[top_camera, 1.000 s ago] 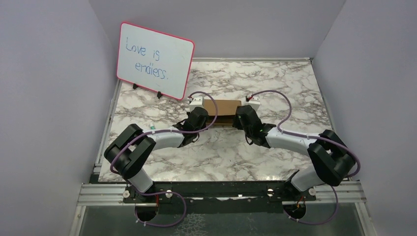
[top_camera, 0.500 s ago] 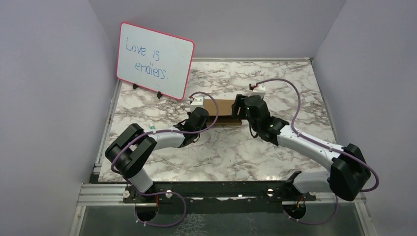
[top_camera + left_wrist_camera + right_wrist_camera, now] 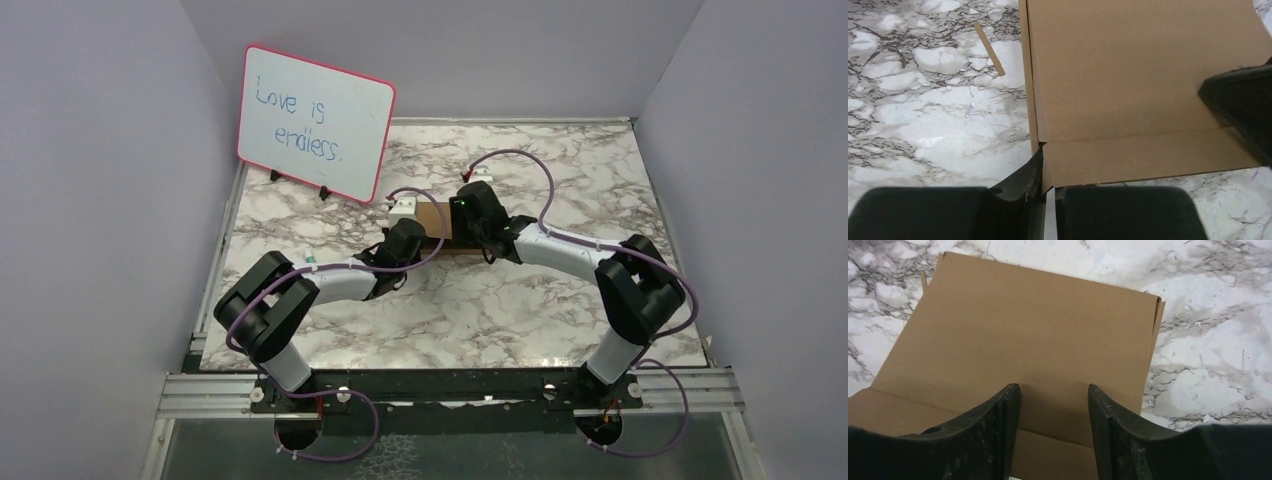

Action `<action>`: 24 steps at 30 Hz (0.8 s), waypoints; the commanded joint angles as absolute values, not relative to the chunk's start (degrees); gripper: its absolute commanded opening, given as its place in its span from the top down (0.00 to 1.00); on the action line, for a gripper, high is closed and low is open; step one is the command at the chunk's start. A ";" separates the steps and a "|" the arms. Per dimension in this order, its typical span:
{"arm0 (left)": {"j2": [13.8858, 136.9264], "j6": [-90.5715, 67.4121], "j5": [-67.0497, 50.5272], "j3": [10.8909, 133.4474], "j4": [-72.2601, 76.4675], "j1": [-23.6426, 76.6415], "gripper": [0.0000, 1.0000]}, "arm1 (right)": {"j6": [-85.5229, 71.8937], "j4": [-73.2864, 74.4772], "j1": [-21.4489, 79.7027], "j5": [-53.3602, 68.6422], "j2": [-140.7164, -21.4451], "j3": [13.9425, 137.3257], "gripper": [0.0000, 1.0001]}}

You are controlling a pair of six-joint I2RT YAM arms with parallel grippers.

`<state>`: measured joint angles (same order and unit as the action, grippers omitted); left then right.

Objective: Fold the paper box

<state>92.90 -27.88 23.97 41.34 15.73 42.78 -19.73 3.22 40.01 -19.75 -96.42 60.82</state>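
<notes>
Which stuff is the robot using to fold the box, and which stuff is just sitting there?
For the job: the paper box, the left gripper pinching its corner, the right gripper open over it.
Just lying about: the pink-framed whiteboard, a thin brown strip on the table.

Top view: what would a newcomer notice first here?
The pink-framed whiteboard with blue handwriting stands out at the far left corner of the marble table. Mid-table, both arms reach the brown paper box. The left gripper pinches one corner, and the right gripper hangs open over the flat panel.
</notes>
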 commanded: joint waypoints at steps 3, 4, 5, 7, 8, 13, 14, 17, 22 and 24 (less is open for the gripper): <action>90.71 -26.81 24.74 41.16 12.41 43.20 0.74 | -19.16 5.18 39.82 -16.60 -98.81 60.21 0.45; 90.10 -26.81 24.55 41.15 12.27 43.20 0.68 | -19.18 5.22 39.84 -16.62 -98.93 60.05 0.45; 89.44 -26.81 24.34 41.12 12.13 43.20 0.64 | -19.16 5.33 39.83 -16.69 -99.21 59.99 0.45; 88.05 -26.72 23.42 41.14 11.58 43.16 0.55 | -19.16 5.51 39.88 -16.98 -99.76 59.94 0.45; 87.24 -26.69 22.71 41.18 11.17 43.15 0.51 | -19.17 5.48 39.82 -16.96 -99.90 59.87 0.45; 82.41 -26.83 18.67 40.54 8.23 43.17 0.33 | -19.01 5.10 39.84 -16.37 -100.93 59.85 0.45; 81.36 -26.81 18.21 40.52 7.04 43.23 0.30 | -19.02 5.08 39.86 -16.27 -101.14 59.90 0.45; 77.31 -27.19 16.63 39.65 3.71 43.20 0.25 | -18.77 4.92 39.87 -15.83 -101.51 59.62 0.45; 67.42 -28.09 15.85 36.04 0.24 42.91 0.14 | -18.52 4.55 39.83 -15.18 -101.21 58.83 0.45; 64.47 -27.82 15.64 35.06 0.91 42.26 0.12 | -18.38 4.32 39.87 -14.86 -101.08 58.61 0.45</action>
